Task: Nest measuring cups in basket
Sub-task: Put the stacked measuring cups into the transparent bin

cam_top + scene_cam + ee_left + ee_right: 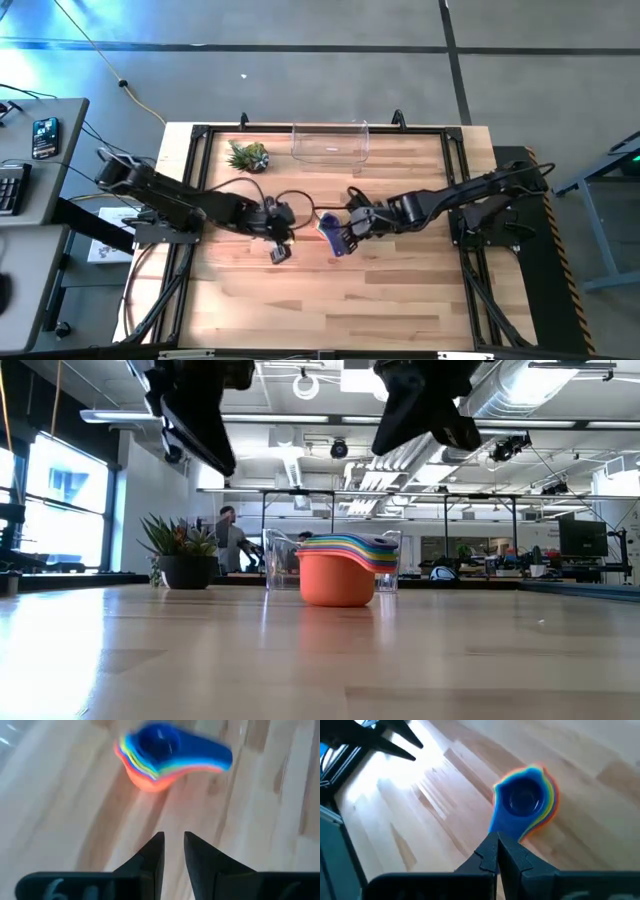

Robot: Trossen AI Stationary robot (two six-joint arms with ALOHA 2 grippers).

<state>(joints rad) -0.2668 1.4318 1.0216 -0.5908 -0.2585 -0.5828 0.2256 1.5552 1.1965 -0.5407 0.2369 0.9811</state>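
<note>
The measuring cups point(340, 570) stand nested in one stack on the bare wood near the table's middle point(331, 234), orange lowest and blue on top. They also show in the wrist views point(162, 757) point(525, 802). The basket point(330, 143), clear and with nothing in it, stands at the far edge behind them point(285, 560). My left gripper point(173, 851) hangs above the table to the left of the stack point(281, 248), its fingers a little apart with nothing between them. My right gripper point(497, 851) hangs to the stack's right point(352, 230), shut, above the cups.
A small spiky plant in a dark pot point(248, 156) stands at the far left point(180, 555). Black cables point(292, 196) loop over the table between the arms. A desk with a phone point(44, 137) lies beyond the left edge. Bare wood spreads toward the near edge.
</note>
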